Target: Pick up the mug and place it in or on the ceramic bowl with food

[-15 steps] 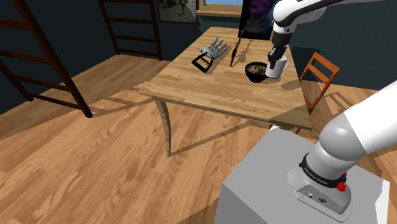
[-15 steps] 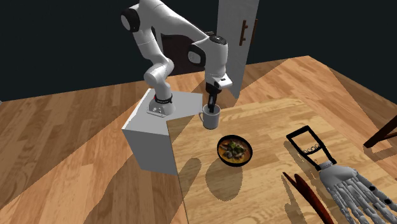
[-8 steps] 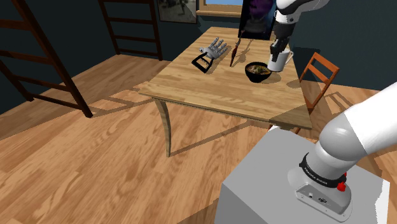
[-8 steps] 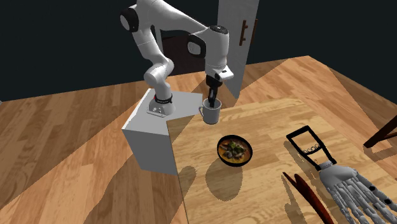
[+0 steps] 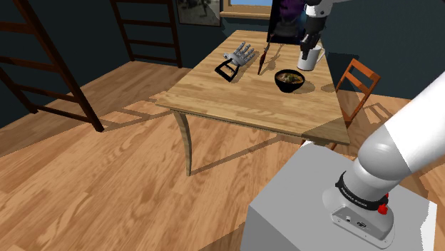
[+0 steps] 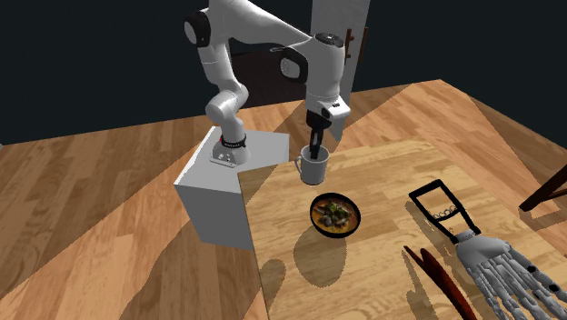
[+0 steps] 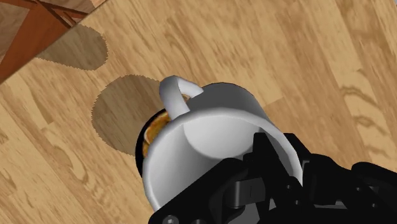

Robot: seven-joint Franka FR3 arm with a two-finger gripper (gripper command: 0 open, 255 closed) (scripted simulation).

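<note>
**Holding a white mug above the worktop, close to the bowl of food**

Seen from the second exterior view, left to right: a grey box stand point(image 6: 216, 207) carries the white robot arm point(image 6: 223, 56), which bends over a light wooden worktop point(image 6: 400, 177). The black two-finger tool point(image 6: 314, 145) points straight down. It is clenched on the rim of a plain white mug with a curved handle point(image 6: 313, 170). The mug hangs upright in the air, clear of the worktop.

Just to the right of the mug and lower in that view, a dark round bowl with food point(image 6: 335, 216) stands on the wood. The mug does not touch it. Further right lies a grey mechanical hand model on a black frame point(image 6: 495, 264).

In the wrist view, the black fingers clasp the mug's wall. An edge of the bowl peeks out from behind the mug, near its handle.

In the shoulder view, the mug sits above and slightly right of the bowl. An orange wooden chair point(image 5: 354, 80) stands further right.
</note>
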